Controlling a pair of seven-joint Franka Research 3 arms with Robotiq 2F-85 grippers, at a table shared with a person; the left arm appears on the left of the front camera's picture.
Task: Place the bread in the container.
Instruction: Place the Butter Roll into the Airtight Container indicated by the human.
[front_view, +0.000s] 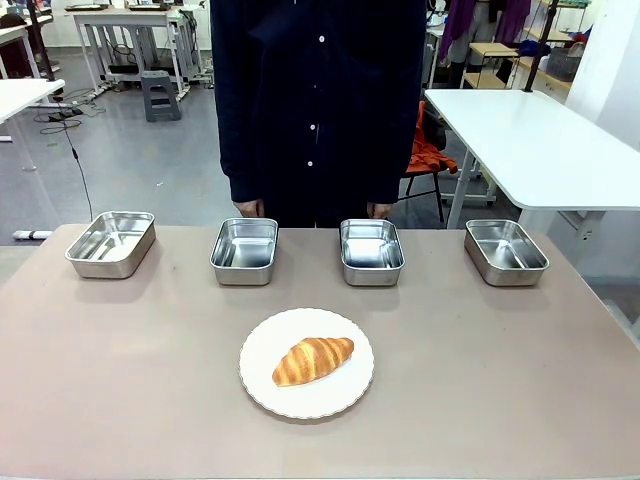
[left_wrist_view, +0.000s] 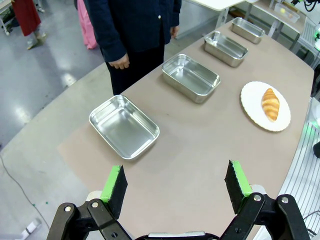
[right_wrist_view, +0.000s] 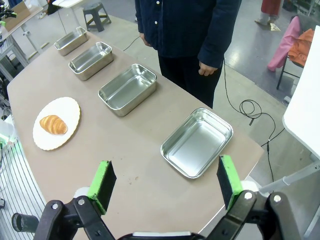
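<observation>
Your left end effector (left_wrist_view: 175, 182) hovers over one end of the brown desk (left_wrist_view: 200, 150), its green-padded fingers spread wide with nothing between them. Just ahead of it, slightly toward the finger on the left of its wrist view, lies the first tray (left_wrist_view: 124, 126), a shiny, empty stainless-steel rectangle with rounded corners. Running away ahead and to the right of that view are the second tray (left_wrist_view: 191, 77), the third tray (left_wrist_view: 225, 48) and the fourth tray (left_wrist_view: 248, 30), all alike and all empty. The croissant (left_wrist_view: 270, 103), golden brown and ridged, lies well ahead of this end effector and out past its right-side finger. It rests on a round white scalloped plate (left_wrist_view: 250, 102), apart from every tray. Your right end effector (right_wrist_view: 165, 175) is also fully open and holds nothing. The fourth tray sits just ahead of it, toward the finger on the right of its wrist view, and the croissant on its plate lies well ahead, past the finger on the left. A person (front_view: 318, 100) in a dark buttoned shirt stands at the far side of the desk behind the two middle trays, one hand (left_wrist_view: 120, 62) hanging near the desk's edge.
</observation>
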